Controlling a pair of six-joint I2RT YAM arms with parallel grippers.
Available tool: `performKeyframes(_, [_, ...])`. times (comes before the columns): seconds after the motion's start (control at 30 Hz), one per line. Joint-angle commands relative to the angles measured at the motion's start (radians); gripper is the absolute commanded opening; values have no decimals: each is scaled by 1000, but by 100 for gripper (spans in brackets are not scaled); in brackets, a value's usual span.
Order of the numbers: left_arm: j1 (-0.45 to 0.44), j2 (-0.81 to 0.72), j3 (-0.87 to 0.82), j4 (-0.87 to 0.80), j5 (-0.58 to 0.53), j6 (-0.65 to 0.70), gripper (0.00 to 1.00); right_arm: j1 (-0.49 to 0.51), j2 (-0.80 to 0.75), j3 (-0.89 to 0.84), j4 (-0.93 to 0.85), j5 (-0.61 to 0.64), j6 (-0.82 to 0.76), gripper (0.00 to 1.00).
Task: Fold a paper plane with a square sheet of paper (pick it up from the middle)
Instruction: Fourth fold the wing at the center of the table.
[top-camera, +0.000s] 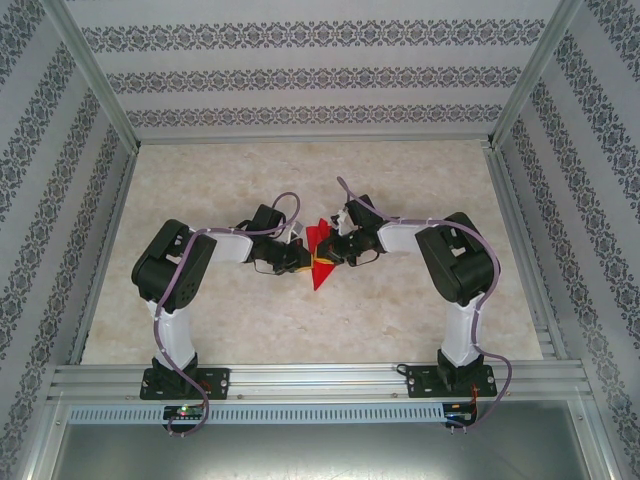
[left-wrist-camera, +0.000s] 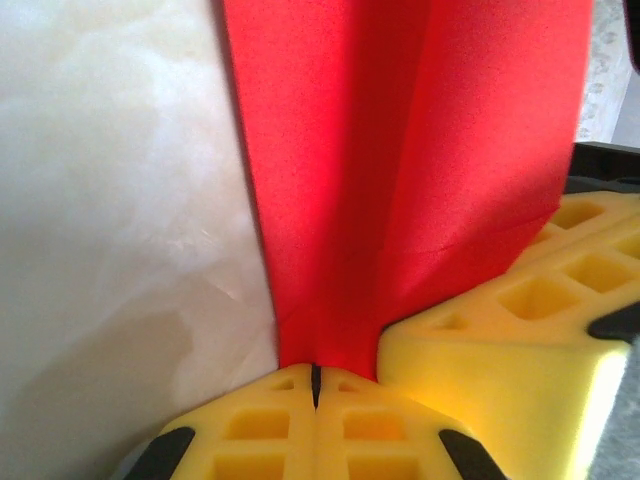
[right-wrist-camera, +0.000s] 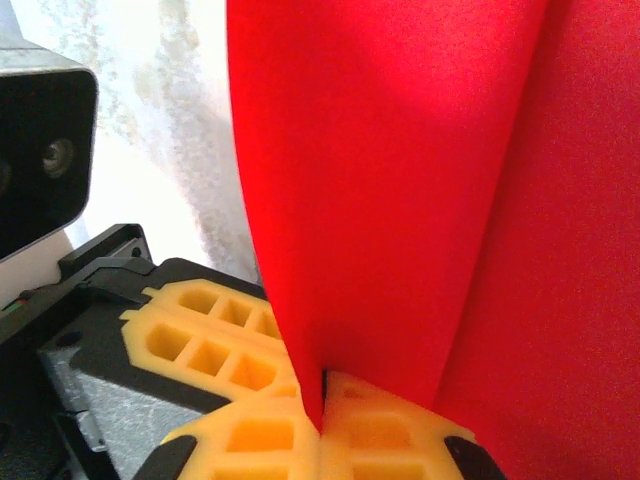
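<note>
The square sheet of paper (top-camera: 320, 252) is bright red and folded into a narrow shape whose point faces the near edge. It is held above the table's middle between both grippers. My left gripper (top-camera: 301, 259) is shut on it from the left. In the left wrist view the yellow fingertips (left-wrist-camera: 316, 385) pinch the lower edge of the red paper (left-wrist-camera: 400, 180). My right gripper (top-camera: 340, 249) is shut on it from the right. In the right wrist view a fold of the paper (right-wrist-camera: 400, 200) runs down into the closed gripper (right-wrist-camera: 322, 400).
The two grippers nearly touch: the right gripper's yellow fingers (left-wrist-camera: 520, 340) sit beside the left one's, and the left gripper's fingers (right-wrist-camera: 210, 340) and camera (right-wrist-camera: 40, 170) show in the right wrist view. A marbled tabletop (top-camera: 200, 180) lies inside a metal frame (top-camera: 310, 380) with patterned walls.
</note>
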Motion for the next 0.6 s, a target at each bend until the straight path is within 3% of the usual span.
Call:
performKeyframes(0.0, [21,-39,-8,44,30,-13,0,22,26,27,-49,11,-58,0])
performKeyframes(0.2, [28,-60,5,42,20,-26,0,32,26,49,-113,32,-107,0])
performKeyframes(0.33, [39,-89,38,-48,-47,16,0,34,22,55,-135,49,-124,0])
performKeyframes(0.43, [43,-74,54,-60,-65,14,6,36,17,56,-143,52,-135,0])
performKeyframes(0.57, [43,-37,55,-46,-61,4,0,40,19,61,-144,52,-145,0])
